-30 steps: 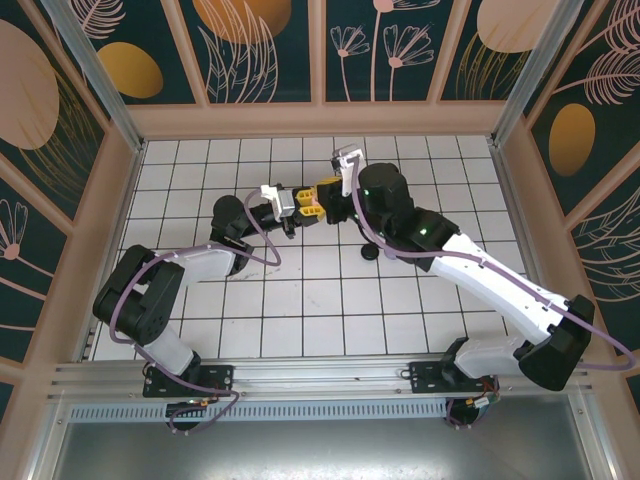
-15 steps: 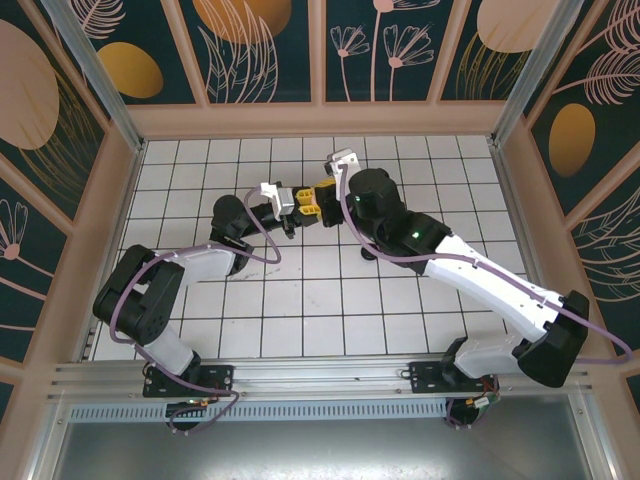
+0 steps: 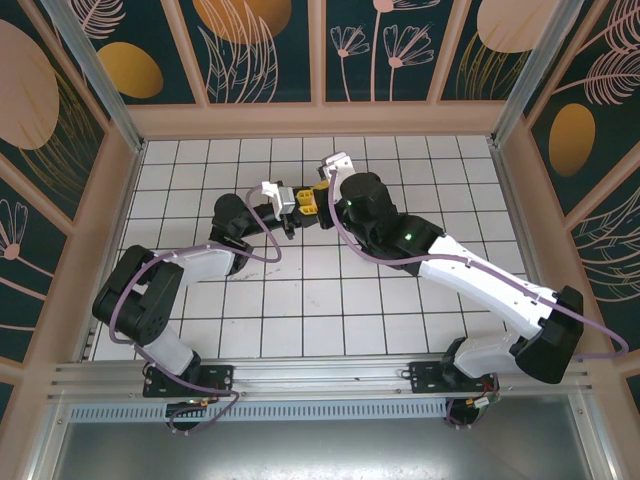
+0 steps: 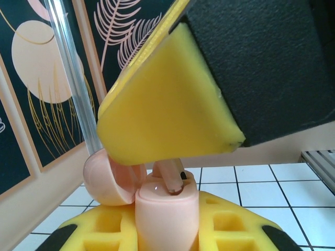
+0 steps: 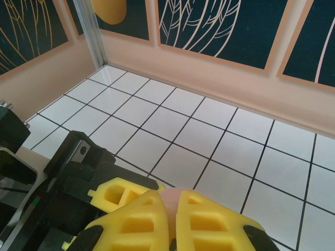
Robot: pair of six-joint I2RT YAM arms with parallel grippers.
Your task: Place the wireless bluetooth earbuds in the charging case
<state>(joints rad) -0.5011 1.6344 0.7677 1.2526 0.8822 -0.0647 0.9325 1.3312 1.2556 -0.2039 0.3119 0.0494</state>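
As left fingers (image 4: 99, 232) clamp case (image 4: 167, 212), earbud (image 4: 169, 178) stands inside.

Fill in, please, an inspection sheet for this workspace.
Surface: white tiled floor, dark grout lines.
Job's things: pink charging case open, lid tipped back; pink earbud at its top opening.
Clutter: nothing seen.
Grippers: left gripper shut on the case; right gripper shut on the earbud, above the case.
Cables: purple cables loop along both arms.
Surroundings: dark leaf-patterned wall panels in peach frames.
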